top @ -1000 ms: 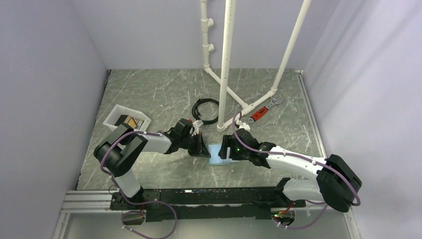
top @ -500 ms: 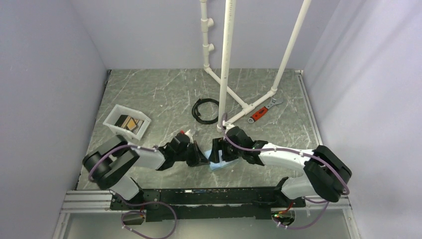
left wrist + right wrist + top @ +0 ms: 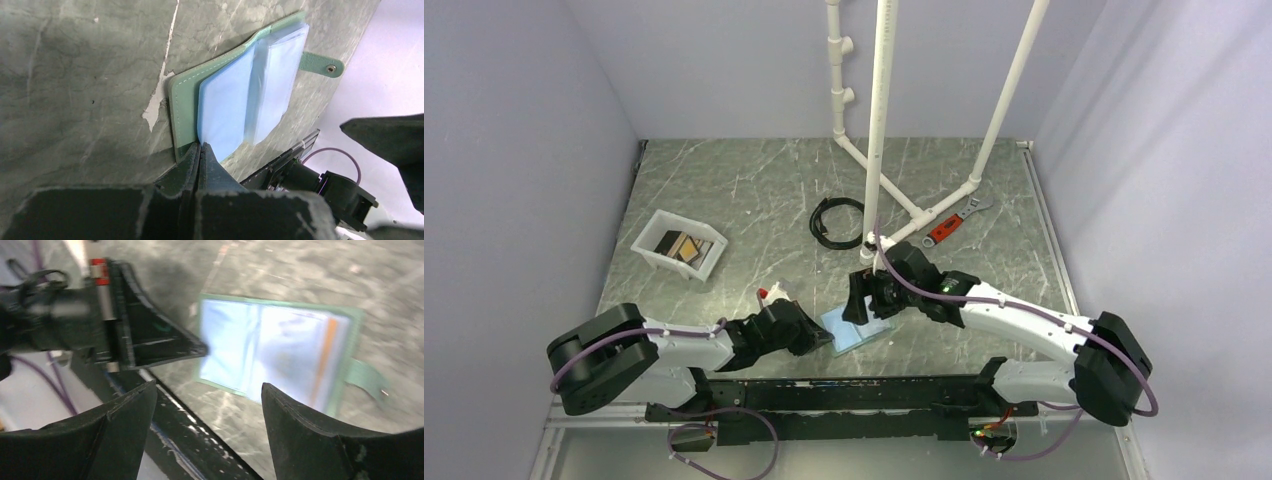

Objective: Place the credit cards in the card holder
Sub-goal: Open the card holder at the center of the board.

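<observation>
The open grey-green folding card holder (image 3: 856,328), with light blue sleeves, lies by the near table edge, long axis left-right. The left gripper (image 3: 200,148) is closed on its left edge. The right gripper (image 3: 207,387) hovers above it, fingers wide and empty. The tan and dark credit cards (image 3: 682,246) sit in the white rectangular tray (image 3: 644,231), well apart at far left. The left arm is nearer.

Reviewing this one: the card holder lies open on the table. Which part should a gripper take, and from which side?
The card holder lies open and flat, so only its rim offers a pinch. Probably best is the bare green cover border at the end away from the strap tab, approached low from that side. The left gripper is shut on it there. The tab looks floppy.
</observation>
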Robot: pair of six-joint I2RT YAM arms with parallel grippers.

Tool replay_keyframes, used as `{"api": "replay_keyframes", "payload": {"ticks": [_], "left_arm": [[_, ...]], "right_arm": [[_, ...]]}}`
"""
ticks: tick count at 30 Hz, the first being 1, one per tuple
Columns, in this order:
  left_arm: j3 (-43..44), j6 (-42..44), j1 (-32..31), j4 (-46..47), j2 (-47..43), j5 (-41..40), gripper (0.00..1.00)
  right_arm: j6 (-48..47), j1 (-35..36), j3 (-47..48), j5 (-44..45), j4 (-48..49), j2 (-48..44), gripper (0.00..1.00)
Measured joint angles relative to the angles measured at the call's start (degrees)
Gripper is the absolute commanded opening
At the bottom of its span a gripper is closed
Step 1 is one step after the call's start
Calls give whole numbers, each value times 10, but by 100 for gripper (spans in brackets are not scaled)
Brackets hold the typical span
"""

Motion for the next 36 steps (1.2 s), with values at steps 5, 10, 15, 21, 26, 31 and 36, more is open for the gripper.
{"api": "replay_keyframes", "payload": {"ticks": [5,10,15,21,26,31,36], "left_arm": [[0,-16,-7,-3,-1,-20,0],[0,-20,-10,0,2,-25,0],[2,-25,-12,7,9,-26,0],[2,-29,-14,7,10,-30,0],[2,-29,-14,7,10,-30,0],[2,-29,-15,14,16,-30,0],[2,-29,-15,15,16,-30,0]], "right_arm": [[8,-15,-2,61,-73,6,77],[7,-15,-12,74,-77,23,76],[5,-15,-21,74,-75,45,75],[5,-15,-29,74,-64,60,74],[5,-14,-29,73,-51,70,73],[5,-14,-29,70,-46,75,71],[3,-14,-23,67,-47,83,65]]}}
